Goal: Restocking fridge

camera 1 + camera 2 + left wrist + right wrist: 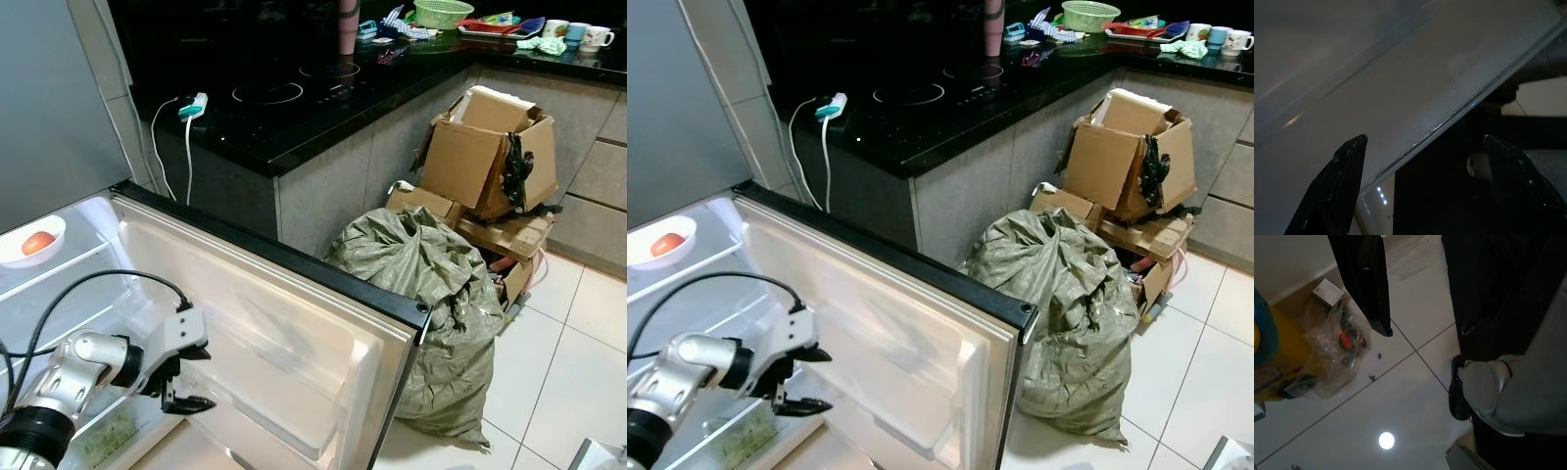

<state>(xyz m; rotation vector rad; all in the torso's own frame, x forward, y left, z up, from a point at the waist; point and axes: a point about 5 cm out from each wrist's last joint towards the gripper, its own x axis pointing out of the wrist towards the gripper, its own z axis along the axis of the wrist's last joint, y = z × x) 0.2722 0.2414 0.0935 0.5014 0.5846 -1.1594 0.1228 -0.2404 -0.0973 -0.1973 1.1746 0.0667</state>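
Reaching into the open fridge (pixel 118 294), the left gripper (pixel 191 377) hangs with its two black fingers spread wide and nothing between them. Its arm is cut off at the frame's corner, and a black cable (pixel 88 289) loops up from it. Just below and behind the gripper lies something green (pixel 745 436) on a low shelf, too blurred to name. Up and well away from the gripper, a white bowl (pixel 34 245) with a reddish round fruit (pixel 38 242) sits on an upper shelf. Beside the fingertips, toward the kitchen, stands the inner face of the open fridge door (pixel 294 333); the left wrist view looks along a pale ribbed edge there, the rest dark. The right gripper (pixel 1374 289) hangs over white floor tiles (pixel 1400 396); whether its fingers are apart cannot be told. Near it lies a clear plastic bag (pixel 1334 347), contents unclear.
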